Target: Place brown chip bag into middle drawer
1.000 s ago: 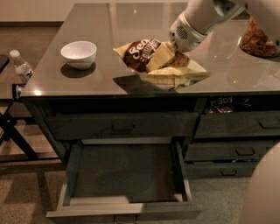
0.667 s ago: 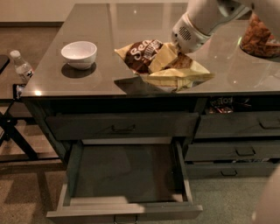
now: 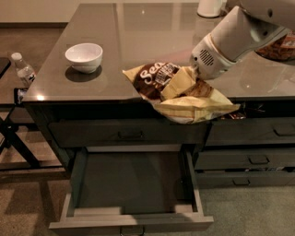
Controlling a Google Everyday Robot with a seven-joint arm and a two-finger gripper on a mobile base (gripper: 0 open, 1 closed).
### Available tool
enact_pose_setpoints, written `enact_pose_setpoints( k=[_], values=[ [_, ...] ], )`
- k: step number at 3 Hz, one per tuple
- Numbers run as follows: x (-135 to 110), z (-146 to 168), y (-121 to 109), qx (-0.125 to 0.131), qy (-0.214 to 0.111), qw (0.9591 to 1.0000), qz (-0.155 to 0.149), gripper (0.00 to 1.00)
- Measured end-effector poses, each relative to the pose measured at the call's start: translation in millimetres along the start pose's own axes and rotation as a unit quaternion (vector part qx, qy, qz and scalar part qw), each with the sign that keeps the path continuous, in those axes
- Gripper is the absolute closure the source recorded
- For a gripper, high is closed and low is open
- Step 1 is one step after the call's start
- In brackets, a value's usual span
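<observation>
While the brown chip bag [image 3: 191, 108] hangs over the front edge of the worktop [image 3: 115, 55], above the open middle drawer [image 3: 131, 189], the tool [image 3: 194, 85] grips its crumpled top.

Hand [image 3: 196, 84] grips brown chip bag [image 3: 159, 82] over counter [image 3: 115, 55] edge; middle drawer [image 3: 131, 223] open below.

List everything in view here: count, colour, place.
counter: one, glossy grey, centre
brown chip bag: one, yellow-brown, overhanging counter's front edge
middle drawer: one, dark grey, open below the bag
closed drawers: several, dark grey, under counter
bowl: one, white, counter's left
bottle: one, clear, left of counter
snack jar: one, orange-brown contents, counter's right
container: one, white, counter's far edge
arm: one, white, from upper right
claw: one, mostly hidden, at the bag's top right
</observation>
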State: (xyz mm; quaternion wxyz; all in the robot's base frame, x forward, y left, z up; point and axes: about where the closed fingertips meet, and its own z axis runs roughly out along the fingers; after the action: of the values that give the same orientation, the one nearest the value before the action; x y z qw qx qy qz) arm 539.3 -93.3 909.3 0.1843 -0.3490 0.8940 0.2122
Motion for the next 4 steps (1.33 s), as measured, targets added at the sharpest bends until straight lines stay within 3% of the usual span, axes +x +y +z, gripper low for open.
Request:
enact_pose_setpoints(
  k=[1,2,3,4],
  values=[
    [0,0,0,0.000,0.000,1.0000,0.000,1.00],
    [19,14,7,-0.013,0.012,0.9996,0.021,1.00],
    [58,37,26,-0.040,0.016,0.9960,0.078,1.00],
    [111,68,48,-0.083,0.040,0.9871,0.131,1.00]
  ],
)
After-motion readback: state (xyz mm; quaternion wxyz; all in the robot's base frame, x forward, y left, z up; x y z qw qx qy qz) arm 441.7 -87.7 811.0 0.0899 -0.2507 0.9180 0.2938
